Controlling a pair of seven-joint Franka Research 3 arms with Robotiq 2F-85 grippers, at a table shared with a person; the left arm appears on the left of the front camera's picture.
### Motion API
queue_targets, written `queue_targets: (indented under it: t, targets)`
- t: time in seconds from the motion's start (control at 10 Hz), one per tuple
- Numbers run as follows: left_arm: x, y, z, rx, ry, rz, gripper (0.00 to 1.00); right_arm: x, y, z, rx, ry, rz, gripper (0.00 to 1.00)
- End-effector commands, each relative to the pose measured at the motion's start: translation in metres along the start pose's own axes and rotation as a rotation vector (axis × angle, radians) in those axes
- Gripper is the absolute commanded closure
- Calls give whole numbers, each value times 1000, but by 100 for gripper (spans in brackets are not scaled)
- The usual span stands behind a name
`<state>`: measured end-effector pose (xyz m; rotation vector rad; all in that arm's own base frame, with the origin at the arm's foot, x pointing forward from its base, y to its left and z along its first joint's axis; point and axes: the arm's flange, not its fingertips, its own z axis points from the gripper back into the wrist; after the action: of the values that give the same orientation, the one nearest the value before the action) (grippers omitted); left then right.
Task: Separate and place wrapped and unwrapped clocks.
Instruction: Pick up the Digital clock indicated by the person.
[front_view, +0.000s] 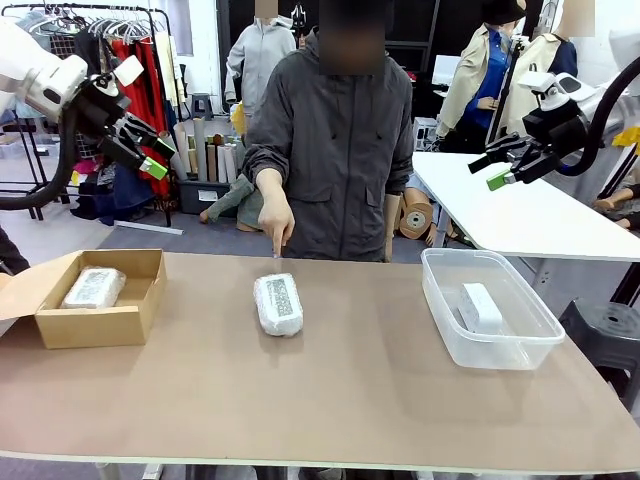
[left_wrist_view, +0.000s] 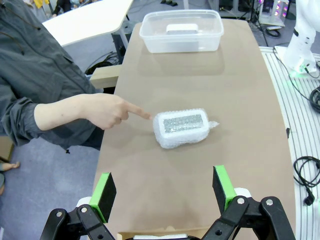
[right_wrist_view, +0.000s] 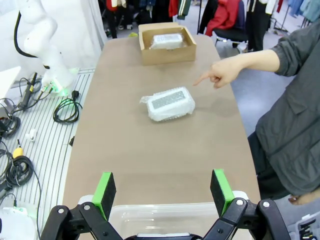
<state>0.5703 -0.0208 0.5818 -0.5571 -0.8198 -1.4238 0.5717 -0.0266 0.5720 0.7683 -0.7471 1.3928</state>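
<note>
A wrapped clock (front_view: 279, 303) in crinkly clear plastic lies at the table's middle, also seen as the wrapped clock (left_wrist_view: 181, 127) and the wrapped clock (right_wrist_view: 169, 104). The person's hand (front_view: 276, 222) points a finger down at it. A second wrapped clock (front_view: 94, 288) lies in the cardboard box (front_view: 138, 305). The bare white clock (front_view: 480, 306) rests in the clear plastic tub (front_view: 440, 296). My left gripper (front_view: 148, 152) hangs open high above the box. My right gripper (front_view: 497, 166) is open too, raised above the tub.
The box (right_wrist_view: 167, 53) stands at the table's left end, the tub (left_wrist_view: 182, 44) at its right. The person stands at the far edge. A white table (front_view: 530, 215) is behind on the right. Bare brown tabletop lies in front of the middle clock.
</note>
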Motion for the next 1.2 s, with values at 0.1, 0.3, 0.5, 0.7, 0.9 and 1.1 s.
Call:
queue_targets:
  t: [0.1,0.3,0.5,0.7,0.9,1.1]
  targets:
    - [0,-1,1,2,0,0,0,2,-1,3,4,-1,6,0]
    - [0,-1,1,2,0,0,0,2,-1,3,4,-1,6,0]
    - [0,0,0,0,0,0,0,2,-1,3,4,-1,6,0]
    - [15,-2,-32,40,124,142,0,2,-1,3,4,-1,6,0]
    - [41,-13,-59,126,215,276,0,2,-1,3,4,-1,6,0]
    - [65,-19,-87,322,276,476,0,2,-1,3,4,-1,6,0]
